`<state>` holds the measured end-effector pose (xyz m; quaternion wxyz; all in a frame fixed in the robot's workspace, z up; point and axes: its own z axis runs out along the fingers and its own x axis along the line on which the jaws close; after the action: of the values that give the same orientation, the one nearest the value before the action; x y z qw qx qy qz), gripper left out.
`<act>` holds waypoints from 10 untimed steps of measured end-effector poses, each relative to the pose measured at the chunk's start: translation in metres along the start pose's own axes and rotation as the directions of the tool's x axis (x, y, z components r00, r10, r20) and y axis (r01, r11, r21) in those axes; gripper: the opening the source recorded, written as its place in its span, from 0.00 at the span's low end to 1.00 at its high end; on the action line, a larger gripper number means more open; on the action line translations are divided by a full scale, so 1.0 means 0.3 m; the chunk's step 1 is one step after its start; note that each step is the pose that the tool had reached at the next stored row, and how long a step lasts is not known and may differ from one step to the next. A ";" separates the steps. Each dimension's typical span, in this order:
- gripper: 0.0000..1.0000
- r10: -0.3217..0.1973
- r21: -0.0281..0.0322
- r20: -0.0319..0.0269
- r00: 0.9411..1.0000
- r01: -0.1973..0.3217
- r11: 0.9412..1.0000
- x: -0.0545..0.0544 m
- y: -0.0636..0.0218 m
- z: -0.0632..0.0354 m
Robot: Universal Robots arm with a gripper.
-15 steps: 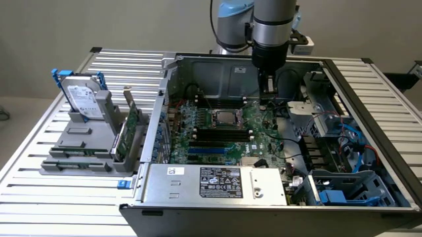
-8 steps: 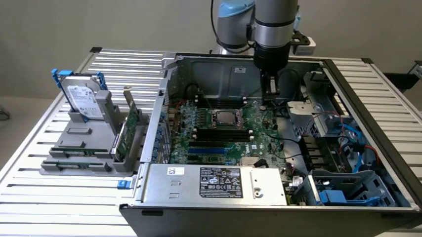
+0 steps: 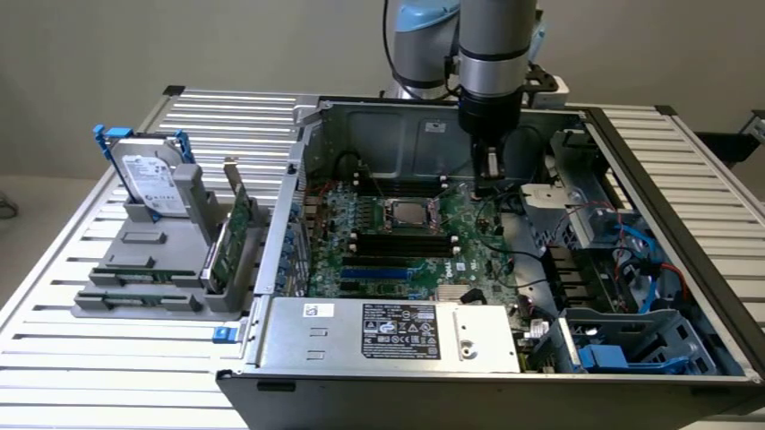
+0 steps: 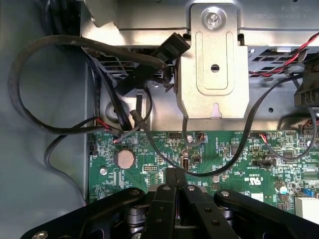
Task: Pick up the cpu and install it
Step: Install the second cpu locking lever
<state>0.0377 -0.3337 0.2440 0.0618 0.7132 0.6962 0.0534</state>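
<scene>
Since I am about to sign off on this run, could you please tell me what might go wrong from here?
1. The shut gripper sits low over the motherboard, right beside a loose black cable; it could snag it.
2. The cpu appears to lie in the socket, some way from the gripper and towards the exterior view's left; the gripper holds nothing, so any sideways move risks scraping board components.

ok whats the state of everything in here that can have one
gripper: shut, holding nothing, over the green motherboard
cpu: lying flat in the motherboard's socket
computer case: side open, insides exposed
hard drive: standing upright in the grey holder outside the case
</scene>
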 end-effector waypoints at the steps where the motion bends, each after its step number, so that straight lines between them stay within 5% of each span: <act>1: 0.11 0.000 0.011 0.000 1.000 0.000 1.000 0.000 0.000 0.000; 5: 0.11 -0.002 0.079 0.004 1.000 0.002 0.997 -0.001 0.002 -0.002; 6: 0.11 -0.002 0.085 0.007 1.000 0.001 0.996 -0.001 0.005 0.000; 7: 0.11 -0.002 0.078 0.007 1.000 0.001 0.997 -0.001 0.005 0.000; 8: 0.11 0.000 0.047 0.005 1.000 0.000 0.999 -0.001 0.004 0.001; 9: 0.11 0.000 0.035 0.005 1.000 0.000 0.999 -0.001 0.004 0.002; 10: 0.11 0.000 0.035 0.006 1.000 0.000 0.999 -0.001 0.005 0.001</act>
<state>0.0392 -0.3341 0.2440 0.0514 0.7142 0.6969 0.0393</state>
